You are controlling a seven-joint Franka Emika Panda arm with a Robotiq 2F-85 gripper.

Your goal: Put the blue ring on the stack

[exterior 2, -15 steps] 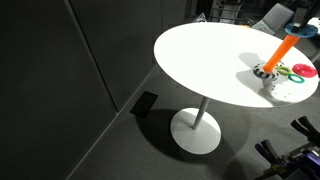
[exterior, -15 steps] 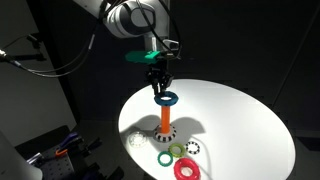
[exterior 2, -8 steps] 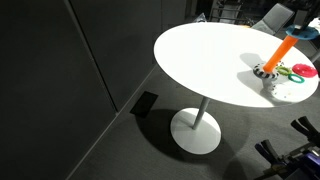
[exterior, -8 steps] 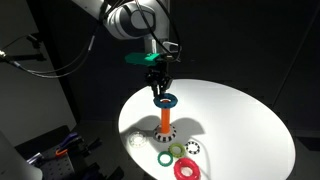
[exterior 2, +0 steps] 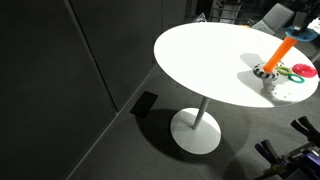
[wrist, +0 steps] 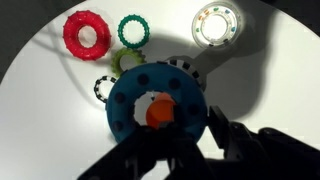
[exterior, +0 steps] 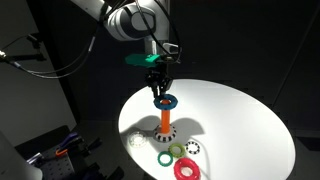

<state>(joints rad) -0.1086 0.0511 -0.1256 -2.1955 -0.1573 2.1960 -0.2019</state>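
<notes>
Blue ring (exterior: 171,101) sits lower than before — hole now over the stack (exterior: 163,120) tip, jaws still clamping it; release next.

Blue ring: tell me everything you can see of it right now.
The blue ring is a flat, plastic-looking band with a wide central hole and a smooth outer edge. It hangs roughly level, held at one side of its rim by the closed jaws of the gripper. It sits centred over the stack, whose orange tip shows through the hole. Whether the tip has entered the hole cannot be told.
</notes>
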